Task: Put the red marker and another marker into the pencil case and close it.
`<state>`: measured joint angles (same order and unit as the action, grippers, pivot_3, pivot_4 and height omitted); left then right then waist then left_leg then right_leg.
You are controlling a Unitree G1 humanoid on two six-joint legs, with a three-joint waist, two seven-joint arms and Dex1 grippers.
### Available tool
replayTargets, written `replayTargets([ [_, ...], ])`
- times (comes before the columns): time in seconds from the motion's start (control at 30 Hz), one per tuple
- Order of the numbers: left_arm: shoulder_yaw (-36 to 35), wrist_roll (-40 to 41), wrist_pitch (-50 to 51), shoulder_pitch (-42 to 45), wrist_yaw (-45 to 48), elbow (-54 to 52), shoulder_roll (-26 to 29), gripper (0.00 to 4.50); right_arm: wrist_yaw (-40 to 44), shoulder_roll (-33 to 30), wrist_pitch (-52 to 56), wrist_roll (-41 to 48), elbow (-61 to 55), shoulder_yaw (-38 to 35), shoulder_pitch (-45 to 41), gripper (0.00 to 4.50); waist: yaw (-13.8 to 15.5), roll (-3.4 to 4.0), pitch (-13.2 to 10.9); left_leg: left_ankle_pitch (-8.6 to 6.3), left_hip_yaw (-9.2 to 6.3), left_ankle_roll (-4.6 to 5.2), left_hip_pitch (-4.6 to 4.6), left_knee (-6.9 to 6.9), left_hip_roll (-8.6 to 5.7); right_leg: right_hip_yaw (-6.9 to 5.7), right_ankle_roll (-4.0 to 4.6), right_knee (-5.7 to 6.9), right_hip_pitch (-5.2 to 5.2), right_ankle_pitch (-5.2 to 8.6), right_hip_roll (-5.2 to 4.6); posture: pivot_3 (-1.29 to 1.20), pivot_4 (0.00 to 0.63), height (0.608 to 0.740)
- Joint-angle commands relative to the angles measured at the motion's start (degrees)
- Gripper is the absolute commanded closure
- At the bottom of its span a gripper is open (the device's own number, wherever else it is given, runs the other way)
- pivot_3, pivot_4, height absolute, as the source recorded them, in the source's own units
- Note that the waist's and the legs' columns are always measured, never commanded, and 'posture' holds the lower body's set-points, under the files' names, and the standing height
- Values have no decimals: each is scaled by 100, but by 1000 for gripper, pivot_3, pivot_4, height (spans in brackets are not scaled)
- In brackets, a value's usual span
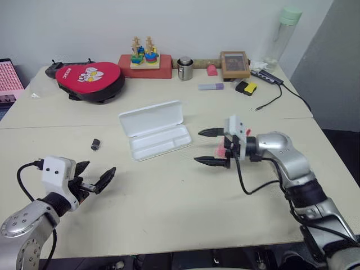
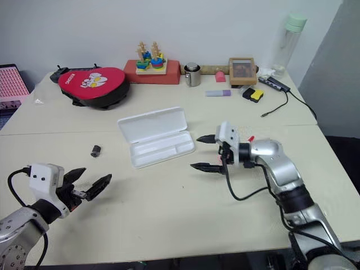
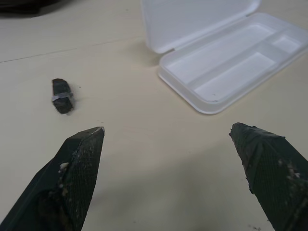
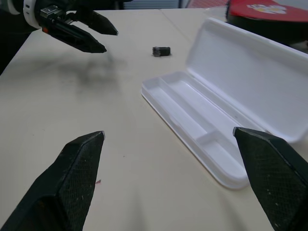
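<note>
The white pencil case (image 1: 154, 130) lies open in the middle of the table, lid back, and its divided tray (image 4: 192, 120) is empty. My right gripper (image 1: 211, 147) hovers just right of the case, pointing at it, fingers wide open and holding nothing. Behind that hand a pink piece (image 1: 221, 150) and a small red tip (image 2: 251, 138) show on the table, probably the pink marker and the red marker, mostly hidden. My left gripper (image 1: 95, 174) is open and empty near the front left edge, and appears again in the right wrist view (image 4: 72, 29).
A small black cap-like piece (image 1: 95, 144) lies left of the case. Along the back stand a red pouch (image 1: 90, 79), a ring toy on a red base (image 1: 144, 59), a metal cup (image 1: 185, 68), a purple marker (image 1: 211, 86), a framed picture (image 1: 234, 63), a bottle (image 1: 284, 34) and a cable (image 1: 275, 98).
</note>
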<state>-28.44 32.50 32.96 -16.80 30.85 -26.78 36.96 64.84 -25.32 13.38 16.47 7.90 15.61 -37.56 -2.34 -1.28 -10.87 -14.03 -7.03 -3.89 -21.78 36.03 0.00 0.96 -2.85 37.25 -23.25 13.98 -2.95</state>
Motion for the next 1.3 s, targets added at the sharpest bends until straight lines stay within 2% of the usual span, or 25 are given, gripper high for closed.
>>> replayTargets([
  [0.03, -23, -33, -22, -217, 288, -337, 216, 18, 240, 205, -334, -320, 653, 221, -483, 0, 29, -1, 0, 0, -3, 0, -5, -1, -2, 1, 8, -4, 0, -5, -1, 0, 150, 740],
  [0.17, 128, -174, -18, -471, 436, -612, 386, 18, 388, 529, -812, -843, 1535, 614, -891, 0, 29, 1, -1, -1, 4, -1, -9, -2, -2, 4, 14, -12, -4, -9, -2, 0, 150, 740],
  [0.3, 158, -252, -33, -506, 345, -674, 307, 18, 561, 741, -999, -1077, 1974, 788, -1050, 0, 42, 4, -3, -1, 0, -1, -6, -6, 0, 0, 15, -11, -4, -9, 0, 0, 150, 740],
  [0.8, 344, -486, -63, -620, 189, -781, 32, 18, 154, 1348, -1599, -1757, 3680, 700, -1839, 0, -1, 6, -4, -1, 3, -1, -1, -5, 3, 3, 20, -3, -4, -13, 5, 0, 150, 740],
  [1.23, 422, -587, -18, -560, 136, -800, -29, 18, -95, 1441, -1680, -2183, 4320, 695, -2078, 0, -24, 6, -4, -1, 2, -1, 0, -4, 3, 3, 21, 0, -4, -13, 5, 0, 150, 740],
  [1.3, 440, -598, -11, -542, 116, -799, -43, 0, -48, 1435, -1653, -2234, 4311, 709, -2084, 351, -24, 7, -4, -1, 2, -1, 0, -4, 3, 3, 21, 0, -4, -13, 5, 0, 150, 740],
])
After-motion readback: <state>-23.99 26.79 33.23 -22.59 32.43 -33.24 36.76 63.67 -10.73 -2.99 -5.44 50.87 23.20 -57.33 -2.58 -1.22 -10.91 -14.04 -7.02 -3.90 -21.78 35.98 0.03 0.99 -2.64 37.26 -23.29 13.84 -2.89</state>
